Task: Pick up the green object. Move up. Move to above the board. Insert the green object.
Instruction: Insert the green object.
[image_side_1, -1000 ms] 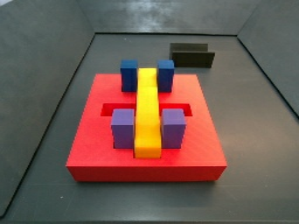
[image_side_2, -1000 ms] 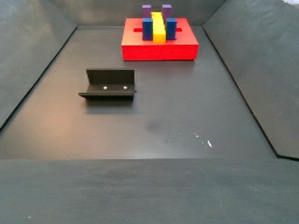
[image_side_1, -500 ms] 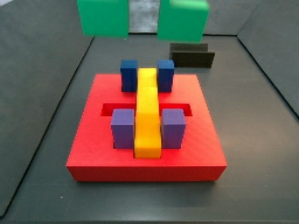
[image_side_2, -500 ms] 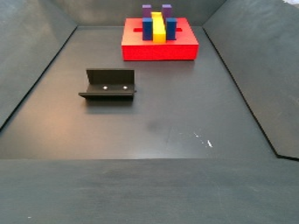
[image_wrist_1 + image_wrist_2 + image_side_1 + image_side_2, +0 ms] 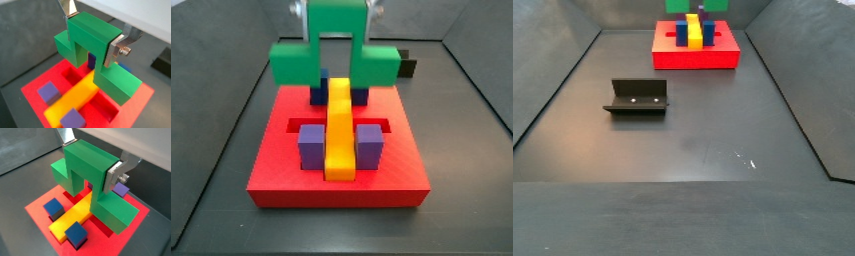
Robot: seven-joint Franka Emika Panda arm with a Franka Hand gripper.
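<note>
The green object is an arch-shaped piece with two feet. My gripper is shut on its top bar and holds it above the middle of the red board. Both wrist views show the green object clamped between my silver fingers, above the board. A yellow bar lies along the board's middle, with purple blocks at the near end and blue blocks at the far end. In a side view only a green edge shows above the board.
The dark fixture stands on the grey floor well away from the board; it also shows behind the board. Grey walls enclose the floor on all sides.
The gripper with the green object has come down into a side view, from out of view to above the board's middle.
</note>
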